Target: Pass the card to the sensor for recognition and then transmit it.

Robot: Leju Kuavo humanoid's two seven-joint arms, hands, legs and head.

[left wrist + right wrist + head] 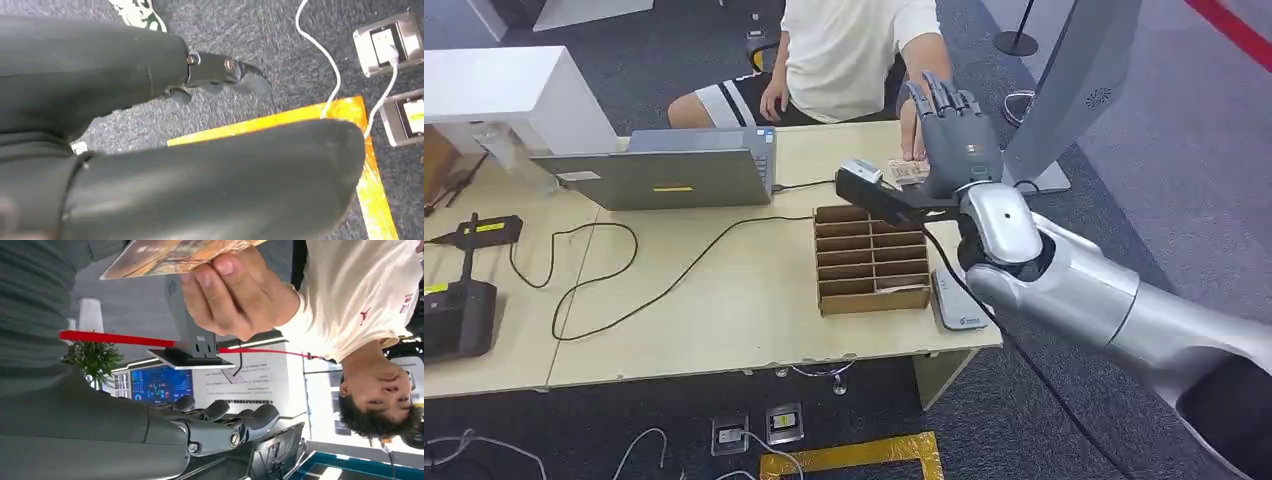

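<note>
Card (170, 255) sits pinched in a seated person's hand (235, 295) at the far edge of the desk (724, 300), just beside the robot's raised right hand (954, 130), so this looks like the handover. That right hand has its fingers stretched out and apart, upright, gripping nothing, seemingly so the person can take or offer the card freely. Away from a slotted cardboard tray (869, 260), the left hand (220, 75) hangs over the floor, fingers loosely extended, holding nothing.

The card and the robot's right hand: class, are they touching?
No. In the right wrist view a person's hand grips the card; the right hand lies apart there.
</note>
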